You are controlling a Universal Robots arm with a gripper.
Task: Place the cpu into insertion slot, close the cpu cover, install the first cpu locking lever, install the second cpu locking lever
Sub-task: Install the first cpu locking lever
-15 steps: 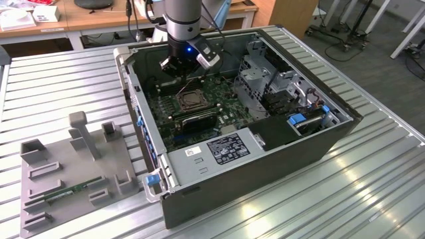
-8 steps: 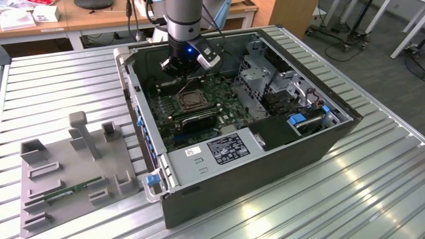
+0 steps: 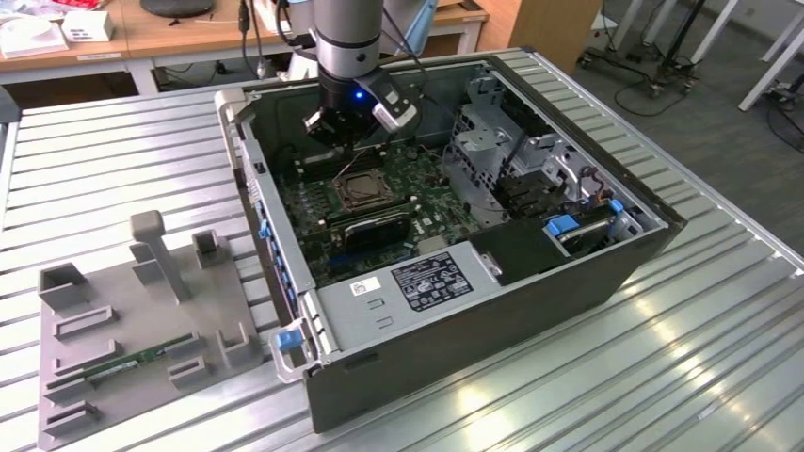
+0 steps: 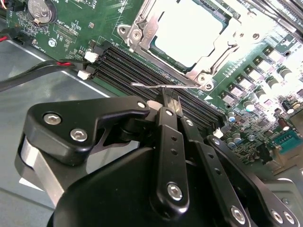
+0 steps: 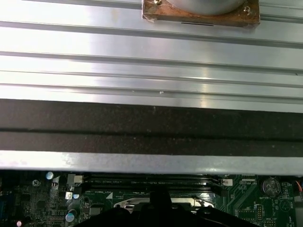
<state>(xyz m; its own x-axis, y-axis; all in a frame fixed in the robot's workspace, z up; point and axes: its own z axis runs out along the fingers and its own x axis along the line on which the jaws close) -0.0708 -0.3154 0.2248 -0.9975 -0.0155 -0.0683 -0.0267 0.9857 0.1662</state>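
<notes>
The cpu (image 4: 189,33) lies in the insertion slot (image 3: 356,188), its silvery top showing through the window of the cpu cover (image 4: 138,29), which is folded down flat over it. A thin wire locking lever (image 4: 146,85) stands raised from the socket's corner, slanting over the memory slots. My gripper (image 4: 168,100) is shut, its black fingertips right against that lever, nothing else between them. In the exterior view the gripper (image 3: 337,132) hangs inside the open computer case, just behind the socket. In the first wrist view the gripper's dark outline (image 5: 156,210) sits over the board.
Long black memory slots (image 4: 137,68) lie next to the socket, with a red-black cable (image 4: 47,66) nearby. A drive cage (image 3: 503,151) and power supply (image 3: 421,282) fill the case's right and front. A grey fixture plate (image 3: 75,395) holds a memory stick (image 3: 132,363).
</notes>
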